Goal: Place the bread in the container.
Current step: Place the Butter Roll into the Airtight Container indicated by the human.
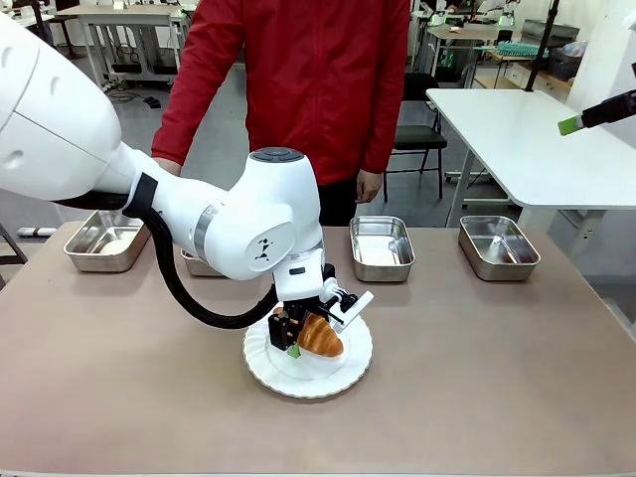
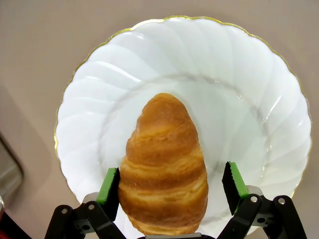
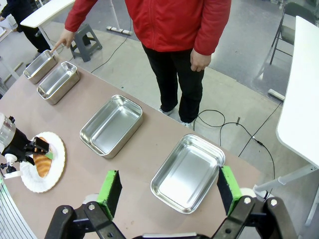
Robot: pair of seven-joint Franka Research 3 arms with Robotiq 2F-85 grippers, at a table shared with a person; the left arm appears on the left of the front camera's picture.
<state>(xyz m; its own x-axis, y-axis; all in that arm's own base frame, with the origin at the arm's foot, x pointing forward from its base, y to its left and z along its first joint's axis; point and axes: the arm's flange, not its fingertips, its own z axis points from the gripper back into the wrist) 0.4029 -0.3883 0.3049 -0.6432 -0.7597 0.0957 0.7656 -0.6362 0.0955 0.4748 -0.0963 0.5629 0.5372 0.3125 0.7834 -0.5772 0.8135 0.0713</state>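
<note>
The bread (image 1: 320, 338), a golden-brown croissant, lies on a round white plate (image 1: 353, 373) in the middle of the table. My left gripper (image 1: 313, 334) is lowered over it. In the left wrist view the bread (image 2: 164, 164) sits between the open green pads of the left gripper (image 2: 172, 185); the left pad is at its side and the right pad stands apart. The container is one of several look-alike steel pans along the far edge. A person's finger (image 3: 55, 46) points at the far-left pan (image 3: 40, 66). My right gripper (image 3: 169, 191) is open, empty and raised high.
The pans stand in a row at the far edge (image 1: 107, 241) (image 1: 382, 248) (image 1: 499, 246), and one (image 1: 199, 266) is partly hidden behind my left arm. A person in a red top (image 1: 298, 79) stands behind them. The right gripper's tip (image 1: 568, 125) hangs at the upper right.
</note>
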